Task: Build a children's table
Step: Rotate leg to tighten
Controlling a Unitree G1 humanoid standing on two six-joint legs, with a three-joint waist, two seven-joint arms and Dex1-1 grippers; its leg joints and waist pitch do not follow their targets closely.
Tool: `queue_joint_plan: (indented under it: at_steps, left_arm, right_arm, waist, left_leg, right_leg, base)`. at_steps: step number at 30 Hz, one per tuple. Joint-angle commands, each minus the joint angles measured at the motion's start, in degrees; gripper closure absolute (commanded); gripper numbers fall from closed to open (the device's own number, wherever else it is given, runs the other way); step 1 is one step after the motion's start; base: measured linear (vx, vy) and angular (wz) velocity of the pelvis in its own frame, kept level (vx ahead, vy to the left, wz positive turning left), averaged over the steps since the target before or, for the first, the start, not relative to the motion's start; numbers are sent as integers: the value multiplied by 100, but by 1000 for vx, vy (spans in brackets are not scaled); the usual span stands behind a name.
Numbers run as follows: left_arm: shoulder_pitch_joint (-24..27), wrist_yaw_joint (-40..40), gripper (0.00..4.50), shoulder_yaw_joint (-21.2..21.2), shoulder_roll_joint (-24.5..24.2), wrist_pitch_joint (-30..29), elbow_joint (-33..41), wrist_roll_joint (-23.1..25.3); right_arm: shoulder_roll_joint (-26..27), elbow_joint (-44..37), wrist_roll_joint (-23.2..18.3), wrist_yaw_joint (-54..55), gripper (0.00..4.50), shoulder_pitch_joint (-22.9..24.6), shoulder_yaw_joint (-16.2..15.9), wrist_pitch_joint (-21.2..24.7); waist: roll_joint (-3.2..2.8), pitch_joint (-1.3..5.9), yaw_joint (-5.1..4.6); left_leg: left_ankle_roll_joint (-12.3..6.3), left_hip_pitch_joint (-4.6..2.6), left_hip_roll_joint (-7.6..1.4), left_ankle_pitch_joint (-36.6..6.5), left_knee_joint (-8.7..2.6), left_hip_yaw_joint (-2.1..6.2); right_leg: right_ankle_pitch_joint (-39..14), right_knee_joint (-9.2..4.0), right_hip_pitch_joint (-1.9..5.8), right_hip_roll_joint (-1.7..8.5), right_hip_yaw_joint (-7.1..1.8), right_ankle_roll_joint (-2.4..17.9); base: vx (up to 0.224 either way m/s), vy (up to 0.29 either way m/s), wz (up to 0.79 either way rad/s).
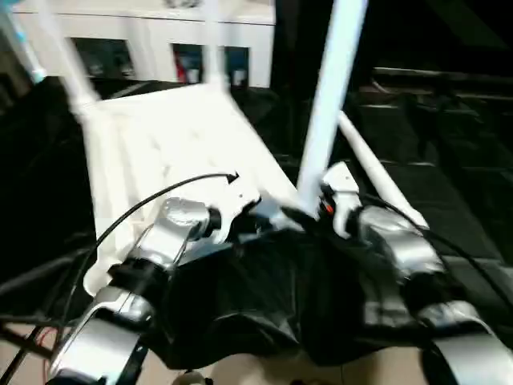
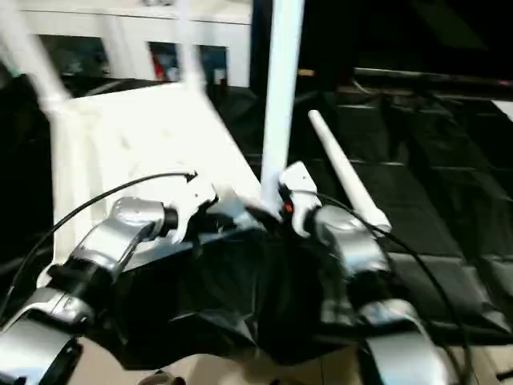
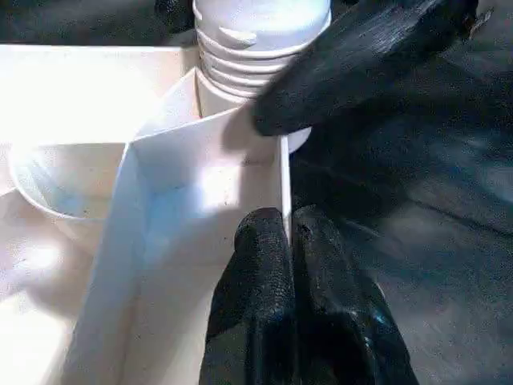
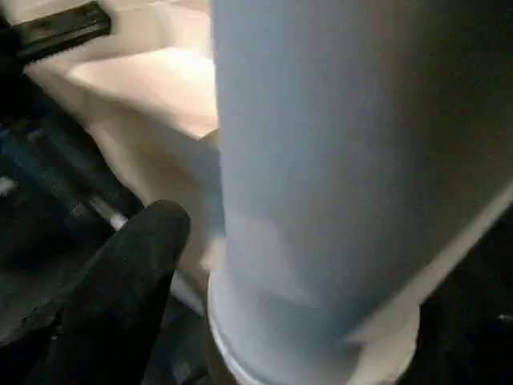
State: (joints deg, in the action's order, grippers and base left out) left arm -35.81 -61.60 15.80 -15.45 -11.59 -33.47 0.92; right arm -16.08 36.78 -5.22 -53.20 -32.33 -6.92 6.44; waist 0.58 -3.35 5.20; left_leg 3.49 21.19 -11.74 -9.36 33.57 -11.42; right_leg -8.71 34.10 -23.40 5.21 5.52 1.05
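The white tabletop [image 1: 168, 144] lies upside down on a black cloth. Two legs [image 1: 74, 72] stand up at its far corners. A third leg [image 1: 330, 96] stands upright in the near right corner, and its ribbed foot [image 3: 256, 48] sits in the socket. My left gripper [image 3: 288, 241] is shut on the tabletop's thin rim wall just beside that socket. My right gripper [image 1: 317, 204] is open around the upright leg [image 4: 321, 160]; one finger [image 4: 136, 273] stands a little off it, while the other finger [image 3: 361, 56] lies against the ribbed foot. A loose leg [image 1: 377, 172] lies to the right.
A white cabinet [image 1: 160, 36] with glass doors stands behind the tabletop. The black cloth [image 1: 256, 297] bunches up between my forearms. Cables [image 1: 32, 321] trail at the near left. Dark floor mats [image 1: 449, 160] stretch off to the right.
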Motion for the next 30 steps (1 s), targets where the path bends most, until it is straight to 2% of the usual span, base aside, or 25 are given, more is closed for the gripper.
queue_joint_plan:
  at_steps: [1, 3, 7, 9, 12, 14, 16, 22, 26, 28, 29, 30]
  left_arm:
    - [-6, -524, 450, 109, 114, 226, 502, -416]
    - [101, -779, 450, 120, -39, 195, 640, -440]
    - [204, -1008, 450, 148, -191, 145, 792, -465]
    - [256, -1094, 450, 169, -269, 142, 847, -467]
    - [349, -1236, 450, 179, -392, 61, 986, -496]
    - [375, -1266, 450, 188, -423, 54, 1014, -487]
    - [391, -1264, 450, 187, -431, 54, 1031, -481]
    - [406, -962, 450, 101, -346, 9, 1032, -395]
    - [180, -203, 450, -49, -63, -10, 684, -227]
    - [66, 164, 450, -99, 81, -53, 518, -139]
    - [-60, 568, 450, -154, 238, -123, 332, -51]
    - [-69, 596, 450, -158, 249, -128, 319, -45]
  right_arm:
    - [-61, -380, -174, -597, 52, 123, -281, 161]
    - [-330, -738, -231, -1073, 52, 317, -436, 307]
    - [-485, -970, -262, -1363, 52, 439, -514, 443]
    - [-537, -1026, -241, -1445, 83, 486, -549, 453]
    - [-567, -1129, -229, -1467, 87, 547, -611, 481]
    - [-555, -1112, -190, -1442, 112, 551, -641, 436]
    - [-533, -1119, -189, -1414, 127, 557, -633, 430]
    - [-269, -1062, -213, -1101, 169, 619, -499, 411]
    - [210, -649, -267, -214, 175, 536, -188, 280]
    - [461, -396, -232, 326, 175, 442, -39, 220]
    - [688, -148, -177, 839, 176, 339, 96, 172]
    - [703, -131, -173, 875, 176, 331, 105, 170]
  waist:
    - [9, 405, 8]
    - [18, 399, 24]
    - [28, 397, 44]
    - [28, 391, 45]
    - [54, 396, 48]
    - [40, 393, 38]
    - [62, 397, 37]
    - [65, 381, 30]
    - [46, 375, -19]
    - [19, 380, -37]
    - [40, 367, -75]
    - [30, 374, -93]
  left_leg:
    - [-228, -97, -204, -1574, -384, 88]
    - [-228, -92, -210, -1577, -392, 90]
    - [-206, -89, -200, -1601, -387, 90]
    - [-166, -95, -205, -1639, -397, 101]
    - [-152, -99, -206, -1607, -398, 106]
    - [-148, -95, -203, -1598, -399, 101]
    - [-150, -91, -197, -1579, -396, 98]
    - [-118, -94, -194, -1631, -403, 106]
    - [-45, -109, -177, -1713, -402, 113]
    - [3, -101, -164, -1784, -406, 134]
    - [15, -87, -158, -1842, -415, 139]
    - [51, -120, -146, -1882, -404, 136]
  right_leg:
    - [-1785, -425, 295, 346, -299, 1093]
    - [-1798, -418, 288, 335, -298, 1072]
    - [-1971, -433, 278, 350, -301, 1019]
    - [-2099, -444, 267, 358, -302, 975]
    - [-2105, -437, 264, 363, -302, 975]
    - [-2068, -437, 257, 353, -304, 980]
    - [-2059, -437, 264, 357, -305, 971]
    - [-2252, -460, 250, 364, -305, 897]
    - [-2453, -498, 225, 371, -302, 834]
    - [-2611, -511, 250, 379, -283, 775]
    - [-2726, -539, 246, 374, -273, 719]
    - [-2854, -554, 218, 367, -266, 675]
  base:
    - [0, 0, 0]
    - [0, 0, 0]
    - [0, 0, 0]
    - [0, 0, 0]
    - [0, 0, 0]
    - [0, 0, 0]
    - [0, 0, 0]
    - [0, 0, 0]
    - [0, 0, 0]
    - [0, 0, 0]
    - [0, 0, 0]
    - [0, 0, 0]
